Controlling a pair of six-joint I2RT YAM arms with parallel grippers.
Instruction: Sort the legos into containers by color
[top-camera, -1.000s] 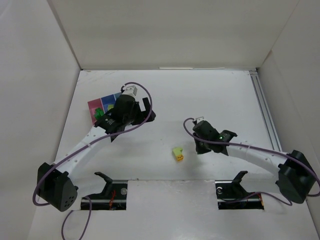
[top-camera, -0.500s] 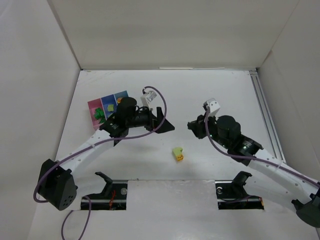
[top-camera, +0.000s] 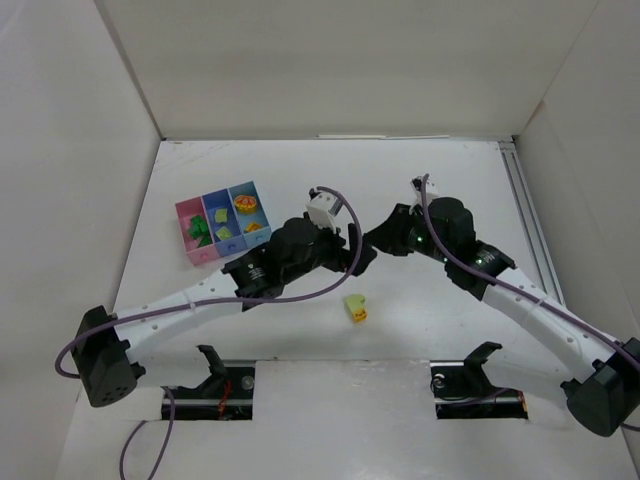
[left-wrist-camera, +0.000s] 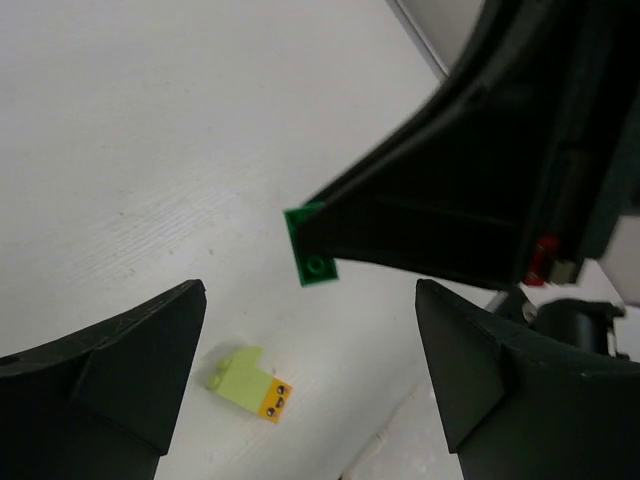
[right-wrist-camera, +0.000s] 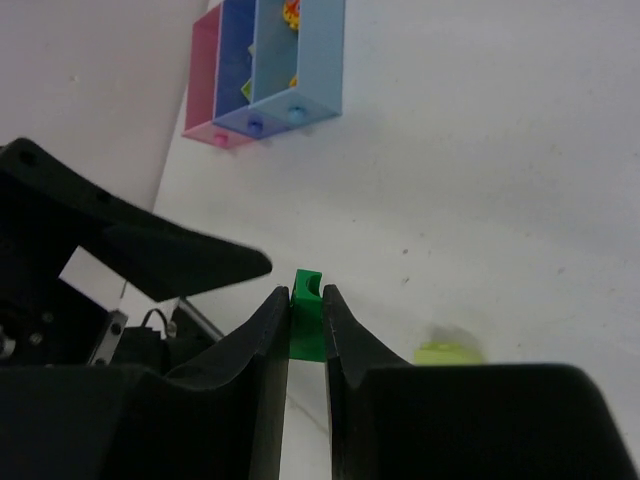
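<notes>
Dark green brick held mid-air, handoff prob. next

A small dark green plastic lego brick (right-wrist-camera: 306, 335) is clamped btw the right gripper (right-wrist-camera: 306, 300) tips above the white counter (top-camera: 300, 180), facing the left gripper (left-wrist-camera: 310, 300), whose jaws are spread wide. It's judged light, stiff and slick, best pinched on its flat sides. The pink-and-blue row of plastic boxes (right-wrist-camera: 298, 75) sits well apart.

Our right gripper (right-wrist-camera: 306, 302) fills the bottom of the frame, its two black fingers (right-wrist-camera: 250, 370) pinched on a dark green brick (right-wrist-camera: 306, 338) whose top pokes out above the tips. From the left edge the other arm's finger (right-wrist-camera: 170, 250) points toward centre, its tip near the brick but apart. At the top, left of centre, we see the containers (right-wrist-camera: 300, 100), one pink and two blue, joined, on the white table (right-wrist-camera: 480, 150). A blurred pale green brick (right-wrist-camera: 448, 351) lies lower right.
</notes>
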